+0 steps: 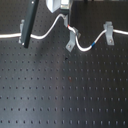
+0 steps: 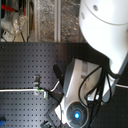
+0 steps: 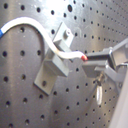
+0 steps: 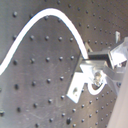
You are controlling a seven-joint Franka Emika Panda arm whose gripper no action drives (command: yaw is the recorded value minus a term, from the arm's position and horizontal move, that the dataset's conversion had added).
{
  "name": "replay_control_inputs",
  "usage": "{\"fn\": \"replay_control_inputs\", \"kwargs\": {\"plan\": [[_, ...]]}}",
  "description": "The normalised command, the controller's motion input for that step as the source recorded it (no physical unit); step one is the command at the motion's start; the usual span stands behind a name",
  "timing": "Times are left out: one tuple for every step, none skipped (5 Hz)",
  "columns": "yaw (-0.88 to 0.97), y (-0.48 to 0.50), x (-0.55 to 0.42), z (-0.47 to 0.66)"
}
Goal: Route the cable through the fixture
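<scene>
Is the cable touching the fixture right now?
Touching. In the first wrist view, the cable drapes across the fixture, lying against its notched top.

The white cable (image 4: 42, 22) arcs over the perforated board (image 4: 35, 75), dropping to the metal fixture (image 4: 80, 80) beside the gripper (image 4: 102, 62).

All four pictures are small, soft and grainy. In the first exterior view the dark desk (image 1: 60, 90) is unevenly lit, and the cable (image 1: 50, 27) is washed nearly to glare. The second exterior view is blurred, with the arm (image 2: 107, 25) blown out white at 1 o'clock. In both wrist views the gripper's (image 3: 107, 60) edges smear at 3 o'clock.
</scene>
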Motion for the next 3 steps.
{"fn": "replay_control_inputs", "kwargs": {"plan": [[-0.26, -0.156, -0.183, 0.36], [-0.27, -0.268, -0.271, 0.39], [-0.15, -0.011, -0.015, 0.06]]}}
